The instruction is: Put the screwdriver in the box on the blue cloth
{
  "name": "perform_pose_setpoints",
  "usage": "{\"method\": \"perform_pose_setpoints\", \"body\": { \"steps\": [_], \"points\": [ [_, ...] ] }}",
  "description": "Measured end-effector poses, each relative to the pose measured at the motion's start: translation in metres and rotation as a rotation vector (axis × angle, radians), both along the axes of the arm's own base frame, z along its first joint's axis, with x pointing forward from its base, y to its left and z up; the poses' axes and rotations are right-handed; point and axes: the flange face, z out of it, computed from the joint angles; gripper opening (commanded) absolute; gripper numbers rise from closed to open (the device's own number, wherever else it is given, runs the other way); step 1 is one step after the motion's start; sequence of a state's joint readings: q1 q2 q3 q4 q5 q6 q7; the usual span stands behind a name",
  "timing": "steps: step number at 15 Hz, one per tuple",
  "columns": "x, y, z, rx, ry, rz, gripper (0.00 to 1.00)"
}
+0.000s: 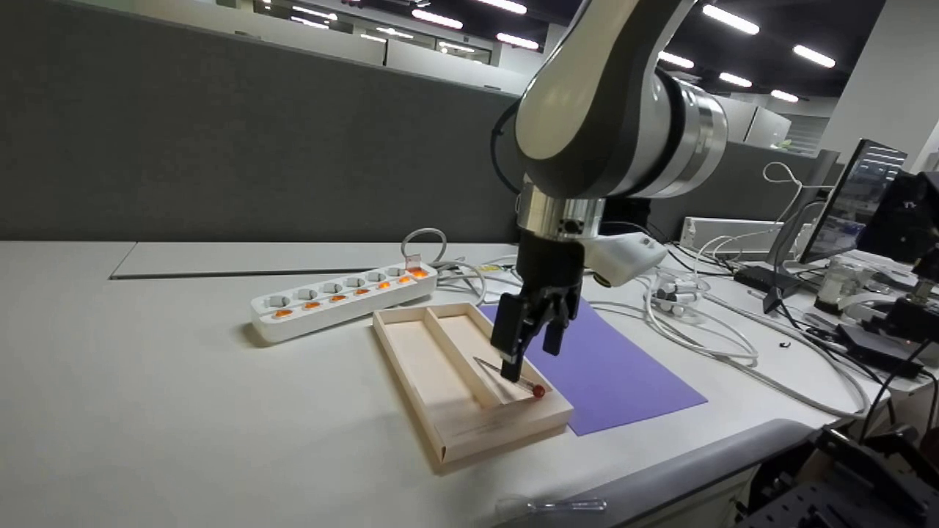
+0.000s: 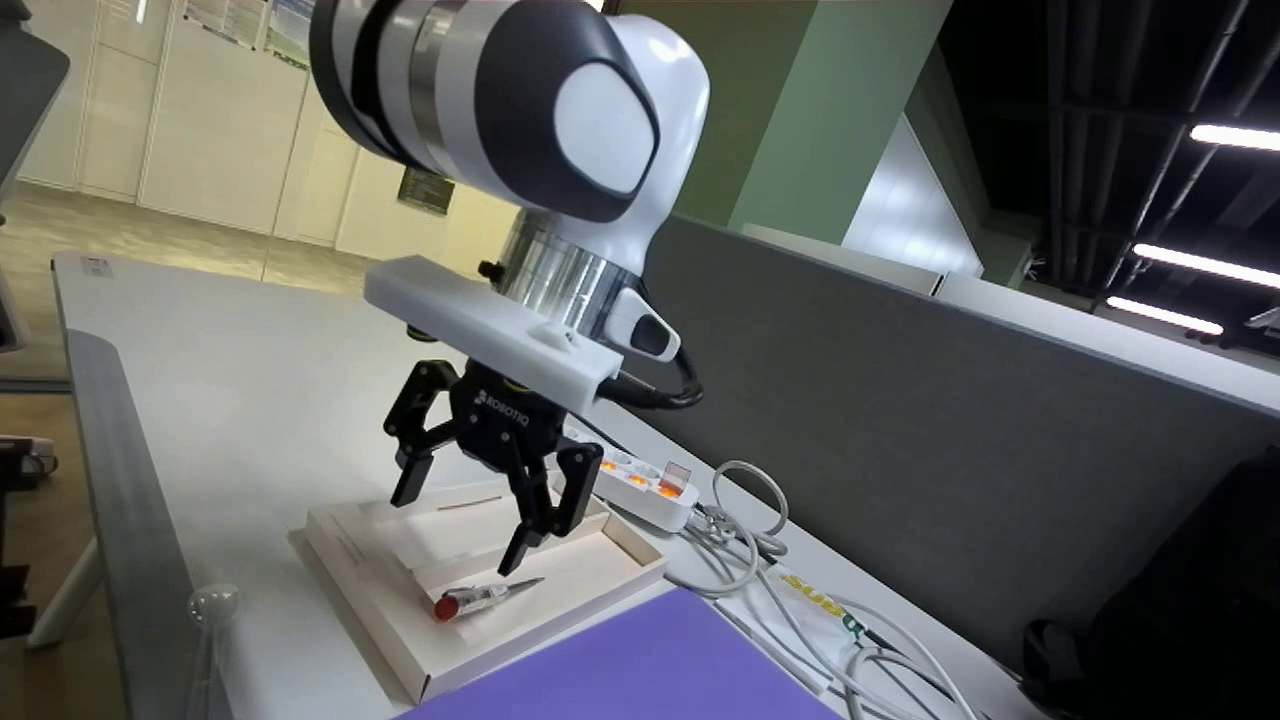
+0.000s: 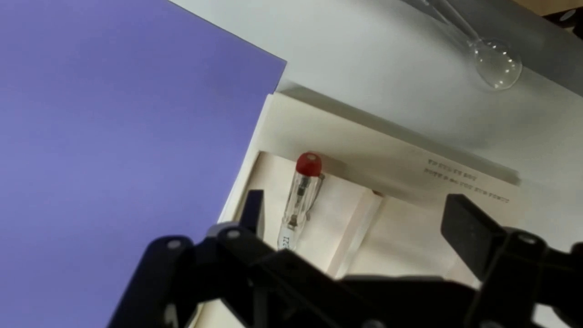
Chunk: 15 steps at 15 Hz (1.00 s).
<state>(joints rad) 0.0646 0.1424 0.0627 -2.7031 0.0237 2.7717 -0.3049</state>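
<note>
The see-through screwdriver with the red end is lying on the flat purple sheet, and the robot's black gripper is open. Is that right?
Not quite: the see-through screwdriver with the red end isn't on the flat purple sheet; the wrist view shows it lying in the shallow light wooden tray. The black gripper is open, as you said.

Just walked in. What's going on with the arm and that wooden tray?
The robot arm has its gripper hanging open above the box, the wooden tray, with nothing held. The screwdriver lies in the compartment nearer the blue cloth, its red-capped end toward the table's edge. The box sits beside the cloth. Whether this is a pick or a place, the pictures don't settle.
</note>
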Motion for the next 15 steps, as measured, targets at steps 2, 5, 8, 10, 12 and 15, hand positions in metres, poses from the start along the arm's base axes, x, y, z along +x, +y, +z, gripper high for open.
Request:
{"method": "perform_pose_setpoints", "body": {
  "steps": [2, 5, 8, 10, 12, 15],
  "points": [
    [0.002, 0.000, -0.009, 0.002, 0.008, 0.001, 1.00],
    [0.005, -0.005, -0.018, 0.005, 0.019, -0.009, 1.00],
    [0.007, -0.012, -0.027, 0.005, 0.034, -0.025, 0.75],
    [0.008, -0.015, -0.032, 0.006, 0.043, -0.032, 0.60],
    [0.010, -0.017, -0.037, 0.007, 0.050, -0.036, 0.45],
    [0.012, -0.017, -0.041, 0.009, 0.057, -0.038, 0.25]
  ]
}}
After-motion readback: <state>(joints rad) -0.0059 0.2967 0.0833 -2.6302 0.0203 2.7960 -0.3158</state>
